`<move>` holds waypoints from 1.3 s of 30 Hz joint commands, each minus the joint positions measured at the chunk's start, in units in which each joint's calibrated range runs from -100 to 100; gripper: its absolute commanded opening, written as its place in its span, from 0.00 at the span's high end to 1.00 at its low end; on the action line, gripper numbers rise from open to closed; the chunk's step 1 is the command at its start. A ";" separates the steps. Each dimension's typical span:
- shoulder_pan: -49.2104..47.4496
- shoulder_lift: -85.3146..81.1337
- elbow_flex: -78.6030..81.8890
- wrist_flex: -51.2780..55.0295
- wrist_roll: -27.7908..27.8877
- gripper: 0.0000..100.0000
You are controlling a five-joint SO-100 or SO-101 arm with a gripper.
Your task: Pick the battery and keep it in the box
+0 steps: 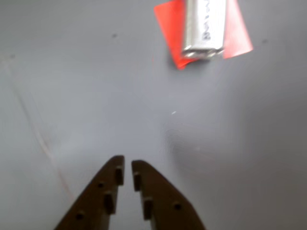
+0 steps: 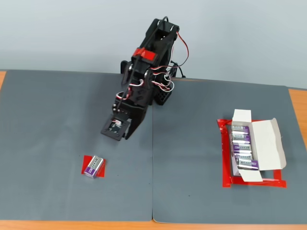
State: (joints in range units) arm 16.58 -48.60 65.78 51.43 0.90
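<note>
The battery (image 2: 92,166), purple and silver-white, lies on a flat red patch (image 2: 98,160) on the left grey mat. In the wrist view the battery (image 1: 204,28) shows at the top right, cut by the frame edge. My gripper (image 2: 114,135) hangs above the mat, up and to the right of the battery, apart from it. In the wrist view my gripper (image 1: 127,165) has its dark jaws nearly together with only a thin gap and nothing between them. The white box (image 2: 268,141) stands at the right with flaps open and several batteries (image 2: 243,148) inside.
The box sits inside a red tape rectangle (image 2: 225,177). Two grey mats meet at a seam (image 2: 152,182) running toward the front. The arm's base (image 2: 160,93) stands at the back centre. Bare wood shows at the table's front edge (image 2: 72,225).
</note>
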 commanded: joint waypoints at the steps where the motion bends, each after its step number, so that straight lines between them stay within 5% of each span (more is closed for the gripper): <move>1: 2.85 7.18 -6.85 -2.21 0.79 0.98; 34: 4.20 44.32 -38.33 -4.82 0.79 0.98; 39: 4.20 47.20 -39.96 -4.47 0.84 0.88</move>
State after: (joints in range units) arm 20.63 -1.53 29.14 47.35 1.64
